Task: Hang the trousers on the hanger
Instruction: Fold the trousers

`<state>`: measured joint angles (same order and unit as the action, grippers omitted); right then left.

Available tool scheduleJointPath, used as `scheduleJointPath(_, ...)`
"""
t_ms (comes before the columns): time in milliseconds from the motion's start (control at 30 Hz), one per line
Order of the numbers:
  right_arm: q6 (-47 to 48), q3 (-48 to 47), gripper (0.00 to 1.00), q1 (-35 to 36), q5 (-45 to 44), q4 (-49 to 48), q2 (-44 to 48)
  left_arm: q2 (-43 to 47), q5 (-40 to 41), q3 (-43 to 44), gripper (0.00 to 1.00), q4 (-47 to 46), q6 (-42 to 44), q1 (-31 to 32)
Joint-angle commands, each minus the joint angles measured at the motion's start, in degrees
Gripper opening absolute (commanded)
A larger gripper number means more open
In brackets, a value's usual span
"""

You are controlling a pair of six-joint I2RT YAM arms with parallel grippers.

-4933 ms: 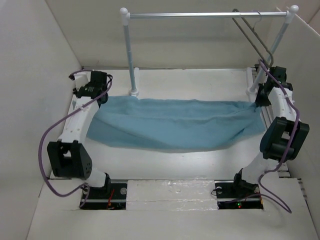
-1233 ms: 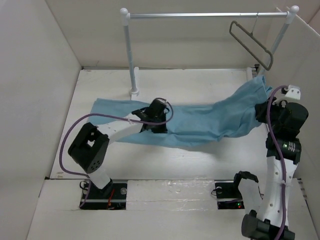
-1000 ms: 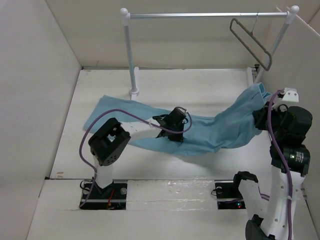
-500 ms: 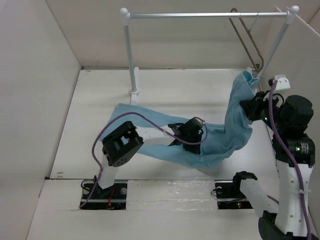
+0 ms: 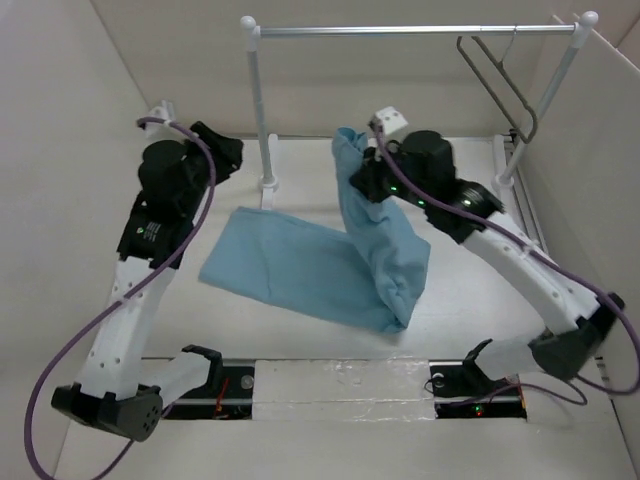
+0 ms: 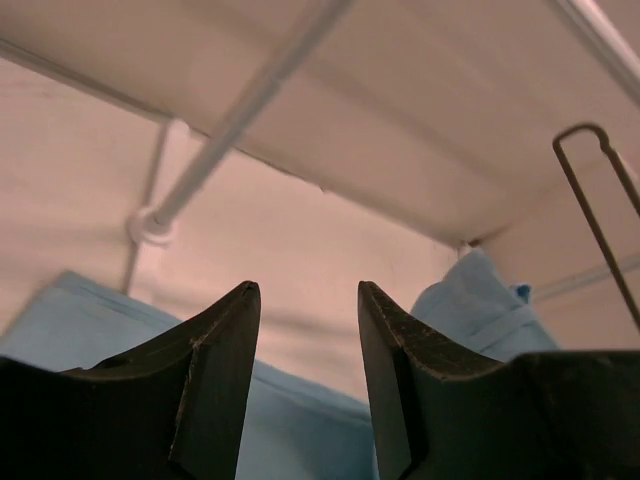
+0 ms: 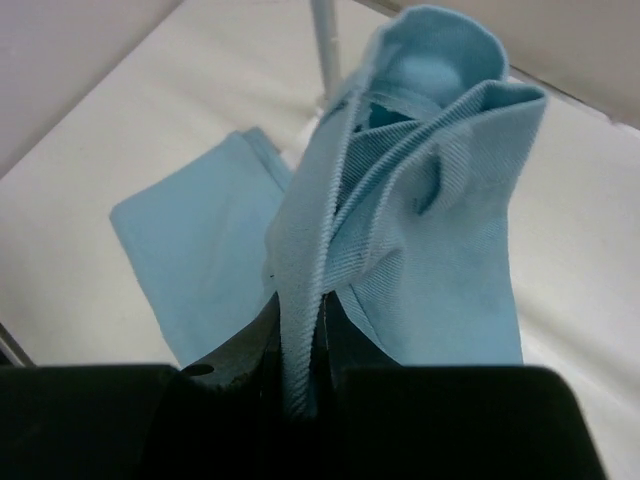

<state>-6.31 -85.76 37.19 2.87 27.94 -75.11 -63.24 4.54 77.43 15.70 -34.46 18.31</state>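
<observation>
The light blue trousers (image 5: 330, 265) lie partly on the table, with one end lifted up in the middle. My right gripper (image 5: 358, 172) is shut on that lifted end; in the right wrist view the fabric (image 7: 400, 210) is pinched between the jaws. My left gripper (image 5: 228, 152) is raised at the far left, open and empty; the left wrist view (image 6: 308, 300) shows a clear gap between the fingers. The dark grey hanger (image 5: 497, 85) hangs from the rail at the far right, also seen in the left wrist view (image 6: 598, 210).
A white rail (image 5: 410, 30) on two ball-topped posts (image 5: 258, 100) spans the back of the table. White walls close in left, right and back. The left post's foot (image 5: 268, 184) stands just behind the trousers.
My right gripper has carried the trousers' end from the far right to the middle, lifting it. My left gripper has let go of the cloth and risen to the far left.
</observation>
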Motion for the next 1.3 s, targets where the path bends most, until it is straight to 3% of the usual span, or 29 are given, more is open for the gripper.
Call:
scheduleJointPath(0, -0.4, -10.2, 0.0, 6.6, -6.8, -12.5, -11.6, 0.5, -1.5, 1.8, 0.4, 4.6, 1.4, -7.1)
scheduleJointPath(67, -0.5, -15.8, 0.0, 11.1, -6.1, -13.1, -19.0, 0.9, -3.1, 4.1, 0.4, 5.7, 1.8, -10.3)
scheduleJointPath(100, -0.9, -25.2, 0.0, 14.9, -6.9, -13.2, -26.7, 1.5, -3.3, 5.5, 0.4, 7.1, 2.1, -13.3)
scheduleJointPath(133, -0.9, -25.3, 0.0, 14.9, -6.9, -12.9, -30.7, 1.7, -3.3, 5.5, 0.4, 7.1, 2.1, -13.3)
scheduleJointPath(200, -1.0, -32.2, 0.27, 20.1, -4.6, -12.7, -38.8, 2.5, -0.5, 7.5, 0.4, 8.6, 2.7, -13.3)
scheduleJointPath(267, -1.2, -45.9, 0.65, 23.1, -0.3, -3.8, -50.8, 3.1, 2.7, 8.7, 0.42, 10.0, 3.3, -13.3)
scheduleJointPath(300, -0.6, -52.8, 0.73, 23.9, 1.0, 4.5, -55.4, 3.4, 4.0, 8.9, 0.46, 11.4, 4.3, -13.3)
scheduleJointPath(400, 0.1, -47.0, 0.73, 23.9, 1.1, 1.3, -52.1, 3.9, 4.4, 6.1, 0.46, 11.1, 4.6, -13.3)
scheduleJointPath(433, 0.2, -35.0, 0.71, 23.9, 1.3, -1.8, -48.8, 4.4, 4.0, 3.4, 0.46, 10.5, 4.5, -13.8)
scheduleJointPath(533, -1.4, -15.9, 0.62, 21.4, 1.3, -13.2, -34.1, 2.3, -2.1, -2.6, 0.47, 8.2, 4.2, -13.8)
scheduleJointPath(567, -1.9, -6.4, 0.5, 20.7, 1.0, -14.1, -28.0, 1.2, -4.2, -4.5, 0.47, 7.5, 3.8, -13.8)
scheduleJointPath(633, -2.4, 1.6, 0.3, 18.1, 0.6, -14.6, -22.8, -3.4, -11.8, -9.8, 0.46, 4.5, 2.4, -13.8)
scheduleJointPath(667, -2.4, 8.6, 0.15, 17.4, 1.0, -14.7, -18.4, -5.0, -12.9, -11.0, 0.44, 4.3, 2.1, -13.3)
scheduleJointPath(733, -1.2, 14.1, 0.1, 16.3, 2.2, -14.1, -15.2, -8.8, -12.5, -14.1, 0.42, 6.8, 2.0, -13.3)
scheduleJointPath(833, 1.2, 19.0, 0.28, 17.0, 3.5, -10.1, -12.1, -6.8, -5.7, -20.0, 0.37, 8.0, 2.0, -13.8)
scheduleJointPath(867, 1.6, 19.5, 0.42, 18.0, 3.5, -9.0, -12.1, -6.0, -2.9, -21.1, 0.36, 8.4, 1.9, -13.8)
scheduleJointPath(967, 2.9, 20.1, 0.54, 19.8, 1.6, -6.2, -13.7, -5.0, -1.4, -24.3, 0.36, 10.6, 2.1, -15.6)
scheduleJointPath(1100, 3.7, 20.2, 0.57, 20.5, -0.8, -6.2, -16.1, -9.4, -6.8, -28.2, 0.43, 12.2, 0.9, -20.6)
scheduleJointPath(1200, 3.9, 20.7, 0.58, 20.5, -2.5, -7.3, -18.2, -10.4, -11.5, -31.5, 0.48, 8.7, 1.1, -24.8)
scheduleJointPath(1267, 4.5, 20.3, 0.59, 20.5, -4.7, -7.5, -20.8, -11.5, -10.5, -33.0, 0.5, 6.0, 0.5, -25.6)
